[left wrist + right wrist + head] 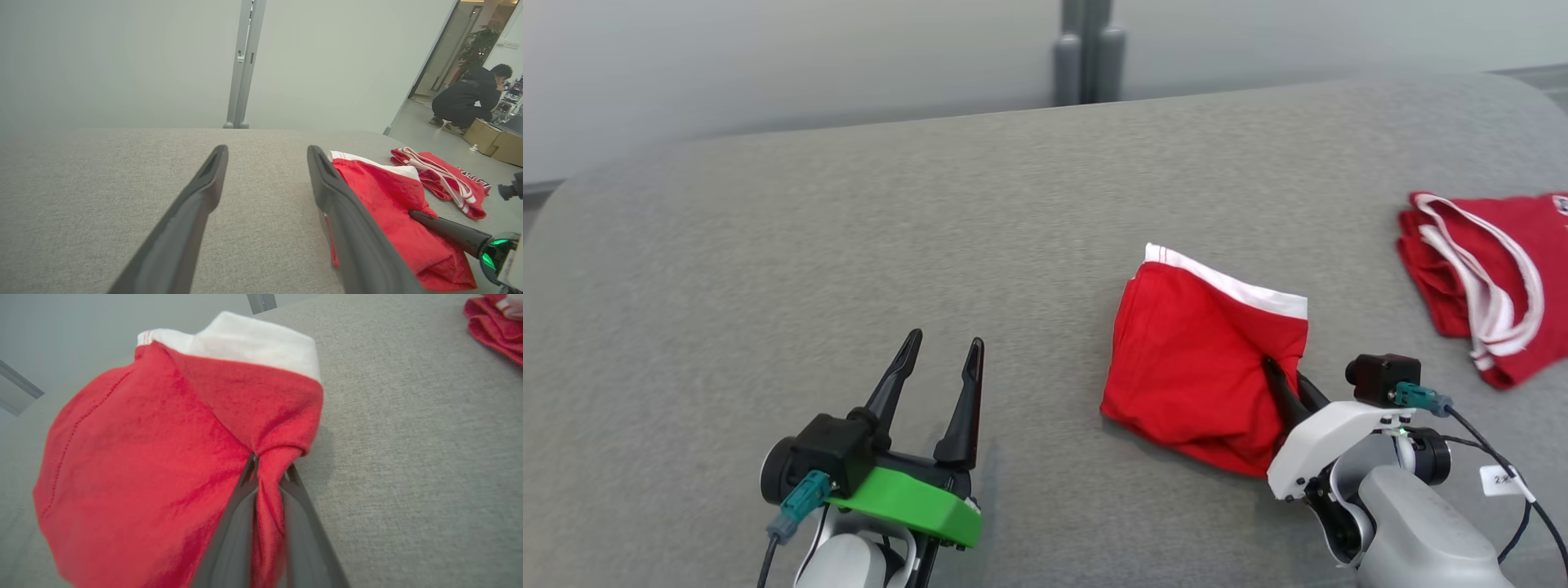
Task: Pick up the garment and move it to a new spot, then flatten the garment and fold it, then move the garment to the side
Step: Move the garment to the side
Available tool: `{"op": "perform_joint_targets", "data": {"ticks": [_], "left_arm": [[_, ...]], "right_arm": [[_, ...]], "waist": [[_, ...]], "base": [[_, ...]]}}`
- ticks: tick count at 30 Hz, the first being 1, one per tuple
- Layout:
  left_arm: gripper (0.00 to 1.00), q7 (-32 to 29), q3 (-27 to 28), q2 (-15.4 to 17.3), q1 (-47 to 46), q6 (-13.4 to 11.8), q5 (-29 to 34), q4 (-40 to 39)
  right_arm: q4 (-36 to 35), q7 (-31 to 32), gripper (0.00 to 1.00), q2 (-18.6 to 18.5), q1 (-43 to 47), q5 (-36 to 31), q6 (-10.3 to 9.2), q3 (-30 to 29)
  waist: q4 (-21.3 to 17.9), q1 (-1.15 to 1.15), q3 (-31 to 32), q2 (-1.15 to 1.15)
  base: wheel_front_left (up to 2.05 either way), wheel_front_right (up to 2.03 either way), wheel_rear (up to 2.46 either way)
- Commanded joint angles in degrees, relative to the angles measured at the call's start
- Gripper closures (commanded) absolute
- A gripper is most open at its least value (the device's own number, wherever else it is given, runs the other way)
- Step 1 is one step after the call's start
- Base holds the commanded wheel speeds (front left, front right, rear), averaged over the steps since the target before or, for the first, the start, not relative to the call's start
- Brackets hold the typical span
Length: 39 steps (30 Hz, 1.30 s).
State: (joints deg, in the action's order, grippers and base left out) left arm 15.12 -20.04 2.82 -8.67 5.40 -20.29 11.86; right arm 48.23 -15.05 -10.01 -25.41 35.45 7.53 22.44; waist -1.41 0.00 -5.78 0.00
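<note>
1. The garment [1188,367], red with a white band, lies folded on the grey worktop [931,229], right of centre.
2. The right end effector [1282,371] is closed on a bunched fold at the garment's near right edge, with cloth pinched between its fingers.
3. The left end effector [947,338] is wide open and holds nothing, well left of the garment.
4. A second red piece [1486,286] lies apart at the far right.

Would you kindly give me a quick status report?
Right gripper shut on garment. Left gripper open, off the garment. Another red garment lies apart, far right.
</note>
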Motion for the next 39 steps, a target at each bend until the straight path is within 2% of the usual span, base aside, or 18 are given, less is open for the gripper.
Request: {"op": "perform_joint_targets", "data": {"ticks": [1,13,22,30,39], "left_arm": [[0.0,-0.1,0.3,0.2,-0.1,0.0,0.6,0.1],[0.0,-0.1,-0.5,0.2,-1.7,0.0,4.7,0.4],[0.0,-0.1,-1.1,0.2,-2.8,0.5,7.3,1.5],[0.0,-0.1,-1.2,0.3,-3.8,0.8,8.5,2.2],[0.0,-0.1,-0.7,0.3,-5.4,1.3,8.6,3.1]], "right_arm": [[-0.3,-0.1,1.0,0.0,0.8,0.1,-0.1,0.1],[-1.9,-0.1,1.0,1.2,1.3,0.2,-0.09,0.4],[-3.1,-0.1,1.0,1.5,1.6,1.3,-0.08,0.4],[-4.7,-0.1,1.0,1.8,1.1,0.8,-0.08,0.1],[-6.5,-0.1,1.0,-1.6,-5.2,-3.4,-0.08,3.7]], "waist": [[-7.9,0.0,1.0,0.0],[-19.6,0.0,-0.1,0.0],[-25.5,0.0,-1.7,0.0],[-27.2,0.0,-3.9,0.0],[-24.7,0.0,-7.1,0.0]], "base": [[0.0,0.0,0.0],[0.0,0.0,0.0],[0.0,0.0,0.0],[0.0,0.0,0.0],[0.0,0.0,0.0]]}}
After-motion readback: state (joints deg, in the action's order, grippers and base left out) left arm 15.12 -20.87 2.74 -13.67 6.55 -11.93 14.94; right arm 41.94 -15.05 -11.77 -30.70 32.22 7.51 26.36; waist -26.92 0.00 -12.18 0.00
